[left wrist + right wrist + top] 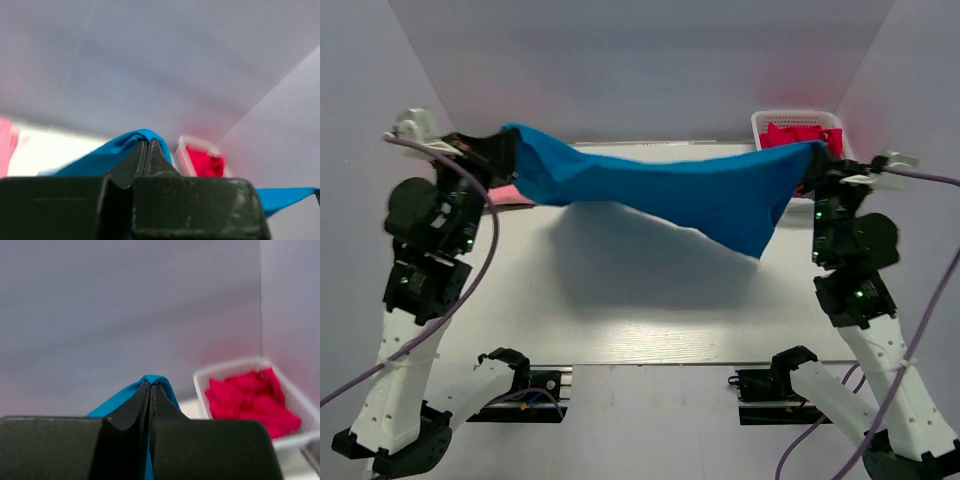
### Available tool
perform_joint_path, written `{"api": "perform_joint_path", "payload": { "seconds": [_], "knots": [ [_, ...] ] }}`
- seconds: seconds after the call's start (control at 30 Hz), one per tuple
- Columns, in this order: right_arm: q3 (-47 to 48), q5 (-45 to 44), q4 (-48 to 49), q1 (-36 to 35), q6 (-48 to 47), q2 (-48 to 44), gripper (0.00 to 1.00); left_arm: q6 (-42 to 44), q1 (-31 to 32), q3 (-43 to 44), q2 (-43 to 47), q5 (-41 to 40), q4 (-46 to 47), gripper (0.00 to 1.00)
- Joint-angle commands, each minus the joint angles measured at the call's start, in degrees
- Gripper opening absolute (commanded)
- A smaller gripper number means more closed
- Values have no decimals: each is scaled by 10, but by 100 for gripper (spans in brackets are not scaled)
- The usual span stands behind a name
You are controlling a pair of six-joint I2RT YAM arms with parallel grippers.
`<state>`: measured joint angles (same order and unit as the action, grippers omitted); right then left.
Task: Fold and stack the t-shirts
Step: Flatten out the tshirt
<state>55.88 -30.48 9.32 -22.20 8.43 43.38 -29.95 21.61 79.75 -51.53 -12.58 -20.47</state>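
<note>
A bright blue t-shirt (670, 190) hangs stretched in the air between both arms, above the white table (620, 300), sagging lowest toward the right. My left gripper (505, 150) is shut on its left end; blue cloth (117, 147) wraps over the closed fingertips (146, 142). My right gripper (817, 160) is shut on the right end, with blue cloth (155, 380) folded over its tips (151, 385). A pale pink t-shirt (510, 195) lies on the table behind the left arm, mostly hidden; its edge (6, 145) shows in the left wrist view.
A white slatted basket (798, 120) holding crumpled red cloth (250, 400) stands at the table's back right corner, just behind the right gripper. Grey walls close in the back and both sides. The arm bases (520, 385) sit at the near edge.
</note>
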Motion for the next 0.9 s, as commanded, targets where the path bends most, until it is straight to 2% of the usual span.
{"api": "perform_joint_path", "payload": {
  "seconds": [0.0, 0.2, 0.33, 0.43, 0.53, 0.67, 0.87],
  "knots": [
    [77, 2, 29, 2, -53, -15, 0, 44, -4, 100, -3, 22, 15, 0],
    [200, 45, -11, 1, -74, -33, 0, 80, -10, 285, -49, 62, -40, 0],
    [295, 90, -67, 3, -75, -38, 0, 106, -10, 438, -85, 105, -92, 0],
    [351, 125, -113, 5, -71, -46, 0, 106, -10, 517, -97, 120, -106, 0],
    [389, 145, -147, 5, -62, -56, 0, 111, -10, 516, -85, 157, -86, 0],
    [391, 148, -159, 6, -55, -79, 0, 106, -10, 515, -63, 187, -79, 0],
    [370, 156, -168, 7, -46, -85, 0, 106, -10, 509, -68, 187, -84, 0]
  ]
}}
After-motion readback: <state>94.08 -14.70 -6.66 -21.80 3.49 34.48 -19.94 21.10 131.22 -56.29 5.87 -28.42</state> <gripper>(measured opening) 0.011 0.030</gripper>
